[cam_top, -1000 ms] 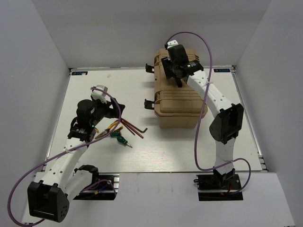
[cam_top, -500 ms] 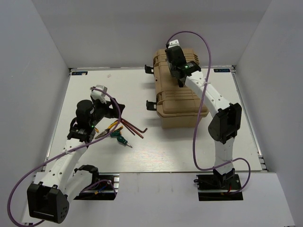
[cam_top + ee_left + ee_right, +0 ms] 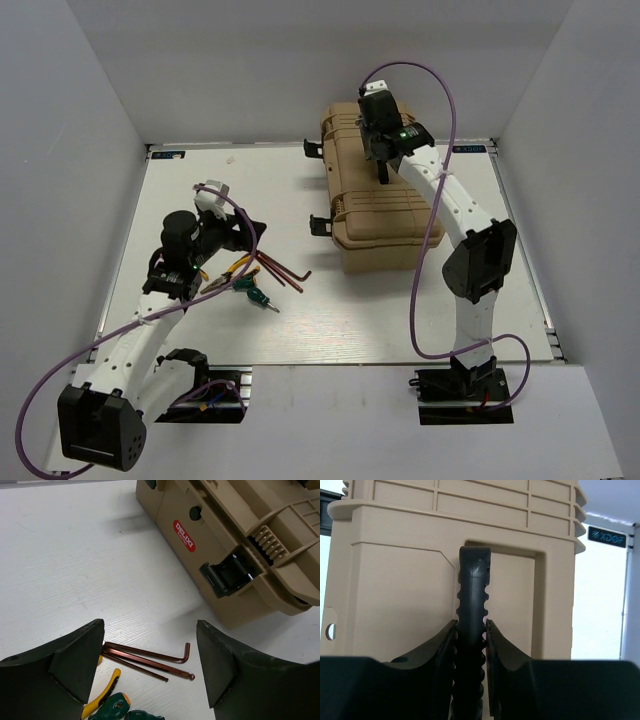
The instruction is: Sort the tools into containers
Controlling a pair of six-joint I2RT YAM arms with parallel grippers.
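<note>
The white table (image 3: 350, 320) carries a tan hard case (image 3: 375, 215) toward one o'clock from its middle. The case's long side runs twelve to six, and its black latches (image 3: 318, 222) face nine o'clock. Well apart from it, around eight to nine o'clock, lies a small cluster. It is made up of dark-red hex keys (image 3: 285, 268), yellow-handled pliers (image 3: 237, 266) just beside them at nine, and a green-handled screwdriver (image 3: 250, 292) close by at six.

Bare white tabletop (image 3: 75, 555) separates the tan ribbed plastic case (image 3: 220, 525) from the dark-red L-shaped hex keys (image 3: 150, 656), leaving free passage there. The keys lie under the left tool (image 3: 150, 625), whose 2 fingers are spread wide. The case's black ribbed handle (image 3: 472, 570) fills the gap of the right tool (image 3: 471, 622).
</note>
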